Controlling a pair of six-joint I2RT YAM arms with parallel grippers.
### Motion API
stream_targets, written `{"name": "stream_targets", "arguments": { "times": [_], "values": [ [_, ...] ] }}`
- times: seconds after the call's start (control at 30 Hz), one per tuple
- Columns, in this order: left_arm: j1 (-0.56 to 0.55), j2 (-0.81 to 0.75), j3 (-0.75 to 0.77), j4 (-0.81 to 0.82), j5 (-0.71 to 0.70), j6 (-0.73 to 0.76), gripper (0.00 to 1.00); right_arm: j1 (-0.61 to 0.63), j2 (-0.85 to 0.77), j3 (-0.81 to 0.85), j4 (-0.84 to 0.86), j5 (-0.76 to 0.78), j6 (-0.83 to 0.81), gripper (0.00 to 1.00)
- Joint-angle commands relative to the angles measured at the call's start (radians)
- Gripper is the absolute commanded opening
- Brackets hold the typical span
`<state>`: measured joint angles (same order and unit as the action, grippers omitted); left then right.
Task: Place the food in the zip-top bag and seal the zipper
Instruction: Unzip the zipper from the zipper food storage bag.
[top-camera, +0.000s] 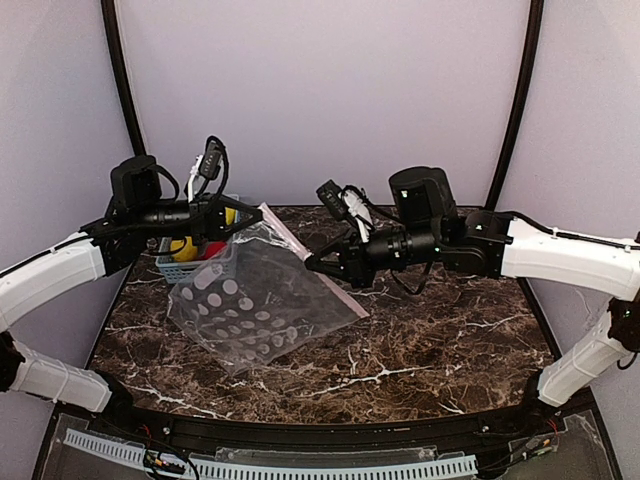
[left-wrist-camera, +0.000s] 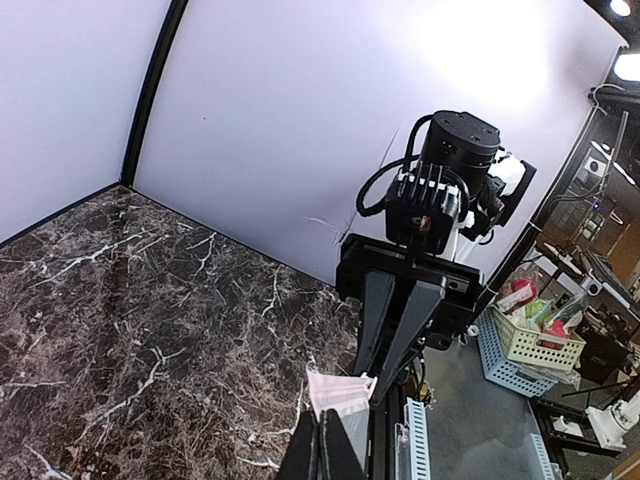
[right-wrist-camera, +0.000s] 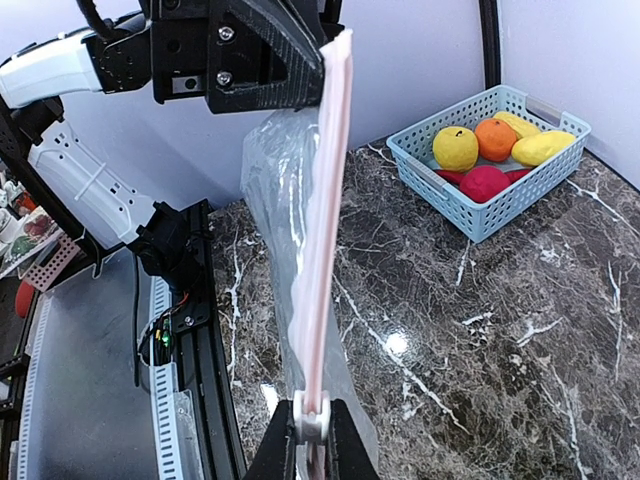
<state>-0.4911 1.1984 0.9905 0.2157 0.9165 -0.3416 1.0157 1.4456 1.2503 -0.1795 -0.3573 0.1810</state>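
The zip-top bag (top-camera: 245, 300), clear with white dots, hangs stretched between my two grippers above the table. My left gripper (top-camera: 243, 222) is shut on the upper end of its pink zipper strip (left-wrist-camera: 338, 393). My right gripper (top-camera: 311, 262) is shut on the white slider (right-wrist-camera: 312, 420) partway along the strip (right-wrist-camera: 326, 200). The food lies in the blue-grey basket (right-wrist-camera: 480, 215): three yellow pieces (right-wrist-camera: 455, 147), an orange ball (right-wrist-camera: 495, 138) and a round red piece (right-wrist-camera: 483, 183). I see no food inside the bag. The chili is in the basket too, behind the round red piece.
The basket (top-camera: 178, 268) stands at the table's back left, behind the bag and under my left arm. The marble table (top-camera: 430, 340) lies below. A black rail (top-camera: 300, 425) runs along the near edge.
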Motion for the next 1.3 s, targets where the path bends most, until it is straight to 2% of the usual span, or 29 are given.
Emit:
{"name": "stream_targets", "arguments": {
  "times": [0.0, 1.27],
  "values": [
    [0.064, -0.065, 0.0, 0.095, -0.065, -0.009, 0.01, 0.002, 0.01, -0.039, -0.154, -0.013, 0.013, 0.0],
    [0.158, -0.08, -0.02, 0.159, -0.06, -0.074, 0.01, 0.002, 0.068, -0.064, -0.24, -0.019, 0.008, 0.0]
  ]
}}
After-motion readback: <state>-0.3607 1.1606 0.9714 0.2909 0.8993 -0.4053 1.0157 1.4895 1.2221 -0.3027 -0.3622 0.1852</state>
